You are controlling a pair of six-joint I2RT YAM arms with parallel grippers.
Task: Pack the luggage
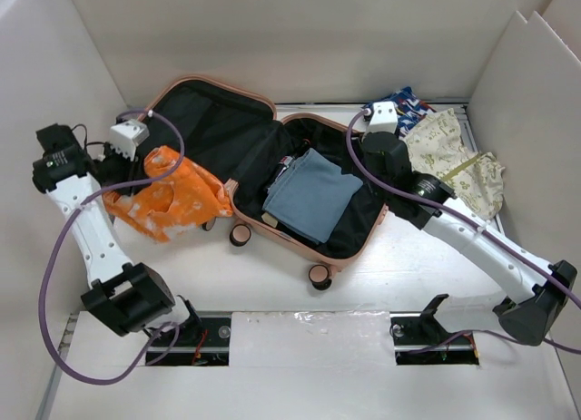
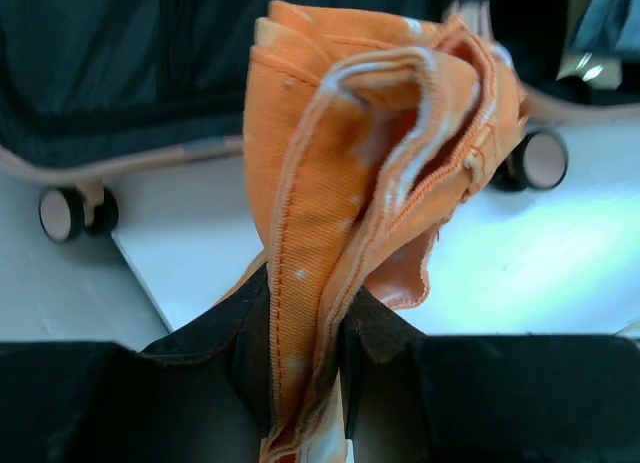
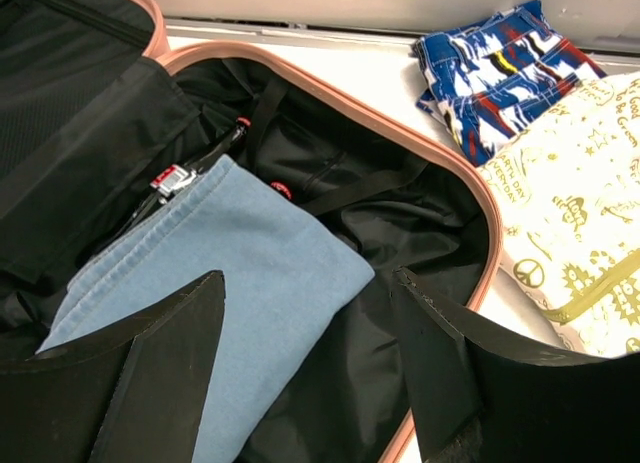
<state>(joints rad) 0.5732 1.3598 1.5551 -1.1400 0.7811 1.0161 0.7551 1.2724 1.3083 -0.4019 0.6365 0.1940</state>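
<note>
Luggage (image 1: 213,130): open flat on table (image 1: 381,297).
Packed: folded blue-grey cloth (image 1: 307,200) in its right half, perhaps more beneath.
Left of it: orange cloth (image 1: 168,202), pinched in left gripper (image 2: 305,353).
Right of it, unpacked: patterned blue cloth (image 1: 406,102), cream cloth (image 1: 454,161).
Right gripper (image 3: 310,283): spread, empty, above right half.

The orange cloth (image 2: 350,163) swallows the tips of my left claw (image 2: 305,373), and its lower end runs off the bottom edge of that wrist view; the luggage (image 2: 100,73) is cut off at the top there. My right claw (image 3: 308,283) covers the near end of the folded blue garment (image 3: 270,263), and the cream printed cloth (image 3: 585,233) runs past the right edge.
</note>
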